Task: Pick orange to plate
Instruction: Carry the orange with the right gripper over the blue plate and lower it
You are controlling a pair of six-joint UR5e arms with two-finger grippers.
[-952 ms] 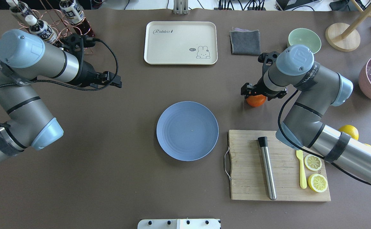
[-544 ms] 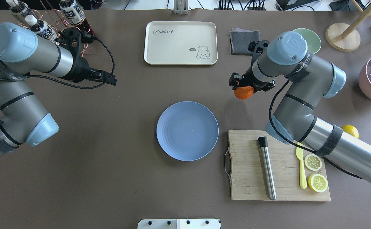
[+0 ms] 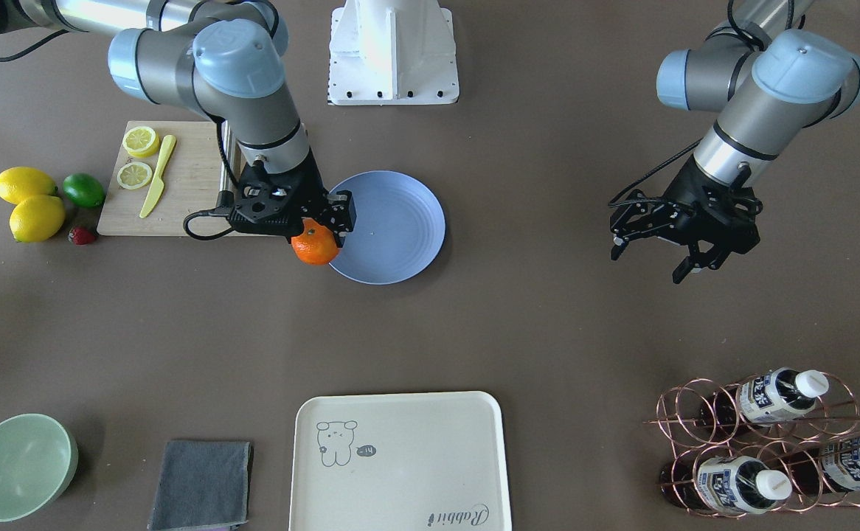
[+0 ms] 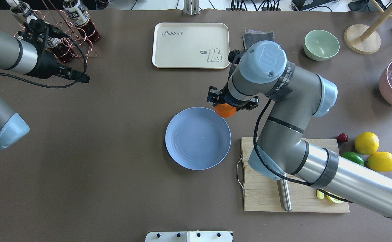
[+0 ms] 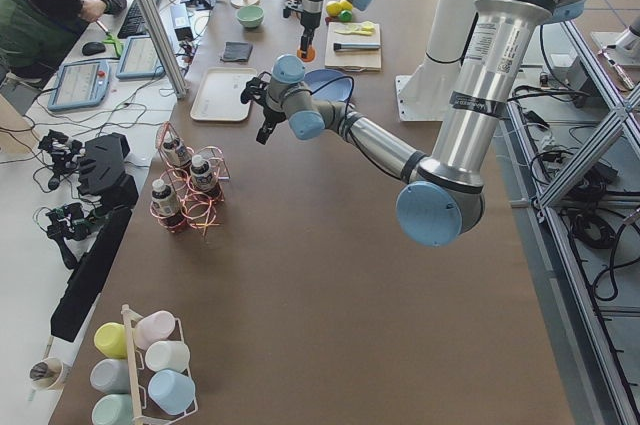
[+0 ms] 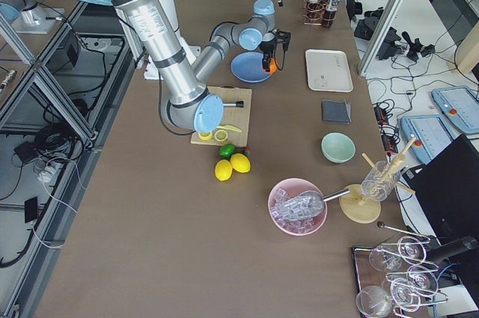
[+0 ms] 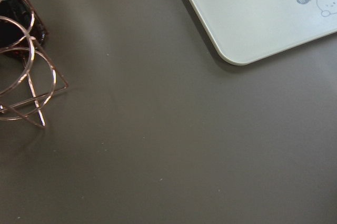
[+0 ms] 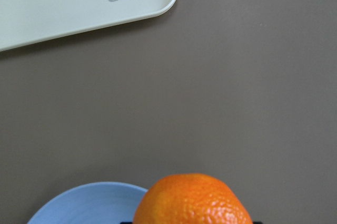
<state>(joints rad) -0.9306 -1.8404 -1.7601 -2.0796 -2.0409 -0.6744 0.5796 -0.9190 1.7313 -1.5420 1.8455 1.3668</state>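
- Since half a second ago, your right gripper (image 3: 306, 223) has swung the orange (image 4: 225, 110) in from further out to the right. It now hangs over the plate (image 4: 196, 144) at its far right rim, not set down.
- Its jaws are clamped on the top half of the orange. The right wrist view has the fruit up close with a sliver of blue rim under it.
- Your left gripper (image 3: 650, 259) has backed off toward the bottle rack (image 4: 65, 37). Its fingers are spread apart and it's well clear of the plate.
- The cutting board (image 4: 266, 201) sits just beside the plate on the right arm's side, and that arm crosses over it. The front view shows two lemon slices (image 3: 140, 140) and a yellow knife (image 3: 157, 175) on it.
- Two lemons (image 4: 366, 143), a lime (image 4: 352, 158) and a small strawberry (image 4: 342, 137) huddle past the board's outer end.
- The cream tray (image 4: 191, 45), grey cloth (image 3: 201, 483) and green bowl (image 4: 321, 43) line the far edge.
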